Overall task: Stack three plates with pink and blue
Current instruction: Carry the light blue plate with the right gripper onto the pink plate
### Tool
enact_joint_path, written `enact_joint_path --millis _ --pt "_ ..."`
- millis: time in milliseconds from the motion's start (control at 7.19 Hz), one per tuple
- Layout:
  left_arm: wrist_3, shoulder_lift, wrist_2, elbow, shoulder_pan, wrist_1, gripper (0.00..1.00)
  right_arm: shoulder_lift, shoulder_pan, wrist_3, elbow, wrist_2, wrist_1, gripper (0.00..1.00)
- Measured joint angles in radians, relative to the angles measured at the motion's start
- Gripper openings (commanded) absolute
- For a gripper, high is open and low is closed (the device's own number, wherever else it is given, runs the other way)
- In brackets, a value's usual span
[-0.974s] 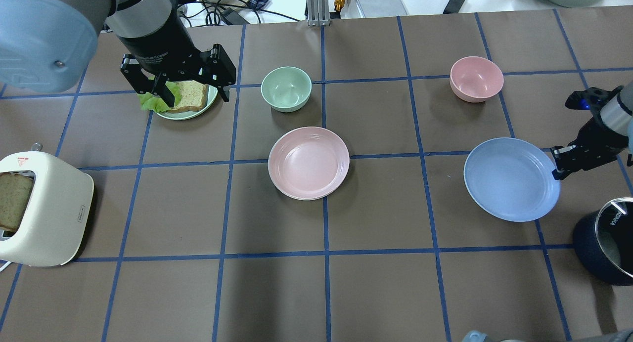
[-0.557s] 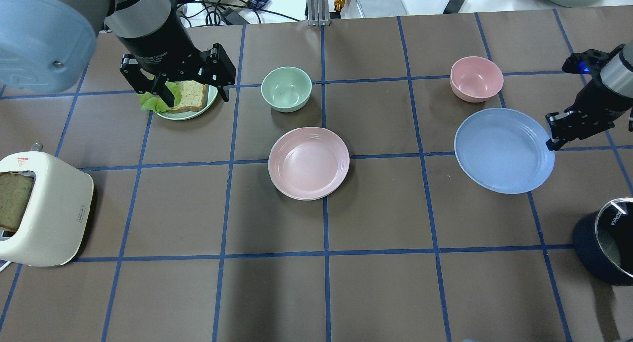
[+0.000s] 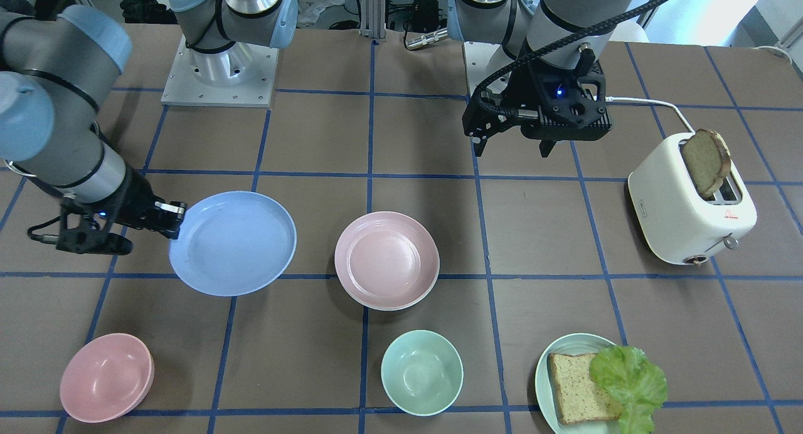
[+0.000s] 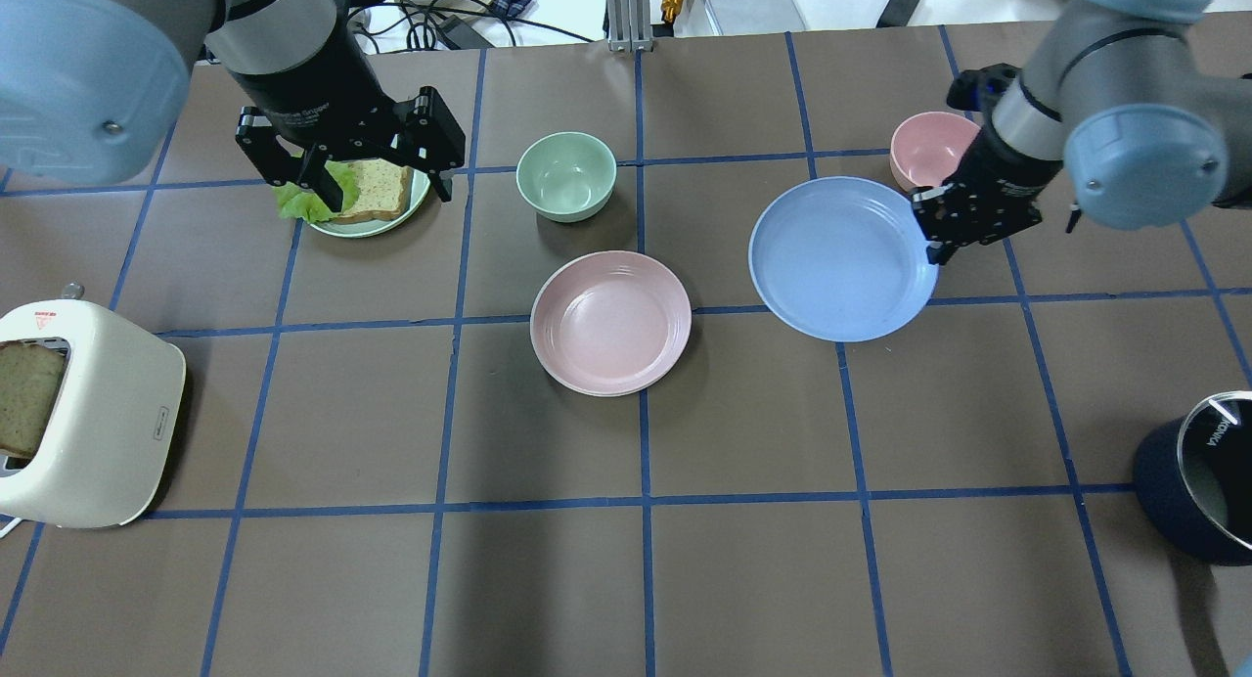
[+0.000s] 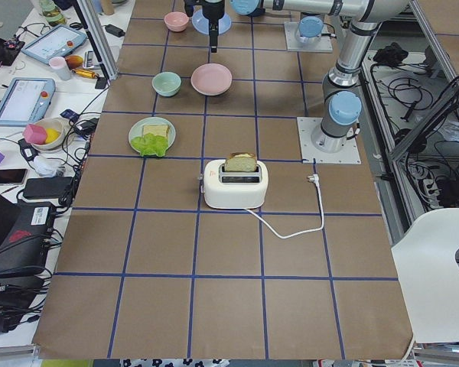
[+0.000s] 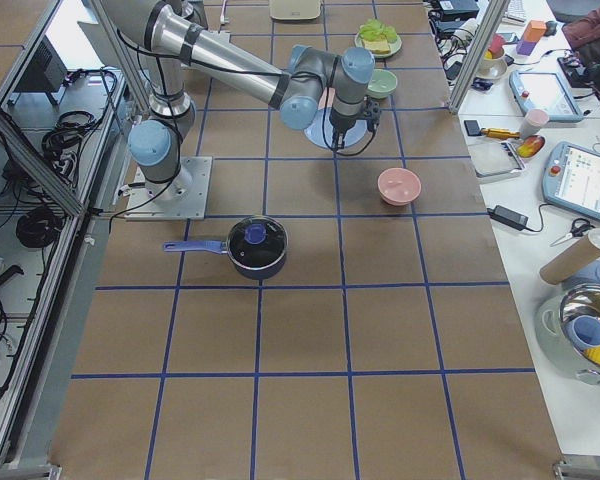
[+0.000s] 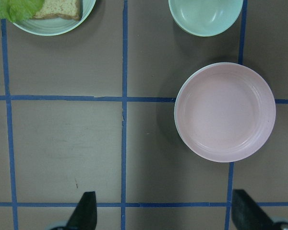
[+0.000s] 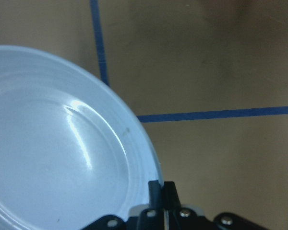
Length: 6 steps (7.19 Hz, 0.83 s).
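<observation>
end effector (image 4: 383, 183) of the left arm hangs spread wide at upper left, apparently parked out of the way. at centre the pink plate (image 4: 610, 323) sits on the table, a ready base. right of centre the blue plate (image 4: 841, 258) is pinched at its rim by the right end effector (image 4: 936, 249), probably for stacking on top.
</observation>
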Motion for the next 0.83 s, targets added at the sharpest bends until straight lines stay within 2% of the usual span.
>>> enact_joint_path --millis 417,835 --pt "0.0 0.001 0.0 0.0 0.0 0.0 1.0 0.088 0.26 0.368 -0.035 -0.009 -0.116 0.0" --pt "0.0 0.001 -0.002 0.0 0.001 0.0 1.0 0.17 0.386 0.538 -0.091 -0.022 -0.127 0.0"
